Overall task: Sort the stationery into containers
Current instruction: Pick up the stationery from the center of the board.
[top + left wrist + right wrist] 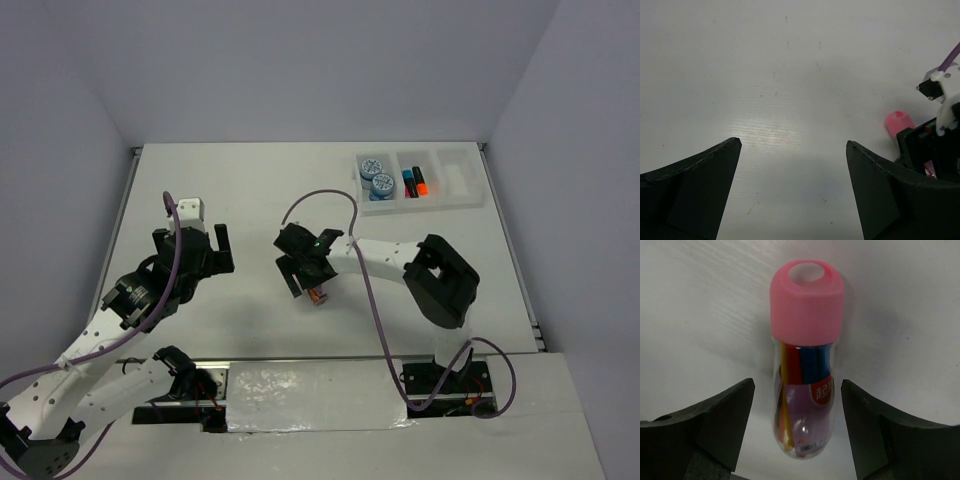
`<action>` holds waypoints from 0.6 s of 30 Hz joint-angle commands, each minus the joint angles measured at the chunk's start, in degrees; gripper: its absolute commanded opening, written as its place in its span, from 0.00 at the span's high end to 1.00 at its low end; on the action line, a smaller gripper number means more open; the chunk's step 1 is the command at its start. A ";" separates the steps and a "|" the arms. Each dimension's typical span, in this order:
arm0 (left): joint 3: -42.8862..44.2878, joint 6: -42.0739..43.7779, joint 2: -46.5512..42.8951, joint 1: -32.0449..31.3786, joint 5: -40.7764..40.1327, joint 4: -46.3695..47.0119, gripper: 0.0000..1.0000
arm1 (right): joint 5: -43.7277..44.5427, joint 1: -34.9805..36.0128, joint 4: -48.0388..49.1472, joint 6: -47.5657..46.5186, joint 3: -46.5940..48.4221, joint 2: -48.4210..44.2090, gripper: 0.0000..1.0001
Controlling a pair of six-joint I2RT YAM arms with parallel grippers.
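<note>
While I watch from above, both rolls [381,184] and two highlighters [415,183] sit in the tray [462,182]; one pink-capped item [318,297] lies outside on the table [230,190]. On the left wrist view, the left gripper [793,144] is spread and empty. On the right wrist view, the right gripper [796,390] is spread astride that item, not gripping it.

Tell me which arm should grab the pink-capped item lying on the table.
The right arm: its open jaws straddle the pink-capped item, with gaps on both sides. The left arm has its open jaws over bare table, off to the side.
</note>
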 commanded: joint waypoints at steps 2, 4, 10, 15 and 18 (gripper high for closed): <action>0.18 -0.17 -0.26 0.27 -0.65 0.88 0.01 | -0.79 0.06 2.26 0.94 -0.75 3.76 0.30; 0.18 0.00 -0.17 0.27 -0.48 0.97 0.01 | -1.76 0.06 2.44 0.77 -0.75 5.34 0.44; 0.18 0.27 -0.52 0.27 0.05 1.14 0.01 | 0.96 -3.09 0.61 -1.60 -0.93 -0.53 1.00; 0.00 0.62 -1.40 0.35 0.75 1.41 0.01 | 0.00 -18.60 -2.91 -7.30 2.83 -12.03 1.00; -0.09 0.97 -1.75 0.27 1.63 1.84 0.01 | 4.02 -30.03 -5.37 -12.83 9.58 -13.21 1.00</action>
